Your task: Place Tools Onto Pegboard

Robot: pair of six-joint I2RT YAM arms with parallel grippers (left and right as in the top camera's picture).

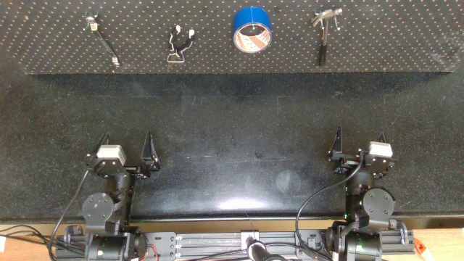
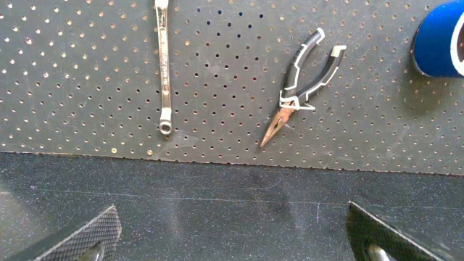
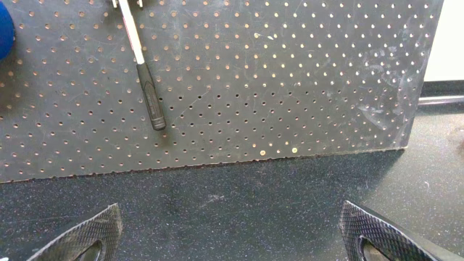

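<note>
Tools hang in a row on the pegboard (image 1: 406, 36), which stands along the twelve o'clock edge of the worktop (image 1: 232, 109). From eleven o'clock to one o'clock they are a wrench (image 1: 104, 42), pliers (image 1: 177, 43), a roll of blue tape (image 1: 252, 30) and a hammer (image 1: 323, 36).

Each tool hangs from its top, so its weight settles it against the board. The wrench hangs by its upper end, the pliers have their handles up and nose down, the tape sits by its hollow core, and the hammer has its head up and handle down. They are well apart, which would leave a claw room to come in beside any one of them.

The left claw (image 1: 127, 138) sits at seven o'clock and the right claw (image 1: 360, 135) at five o'clock. Both are raised well over the worktop near their bases, far from the board. Each has its fingers spread apart and carries nothing. No loose tool lies on the dark worktop between the claws and the board, so the hanging looks finished. The arms appear parked clear of the board, where they cannot knock anything off its peg.
</note>
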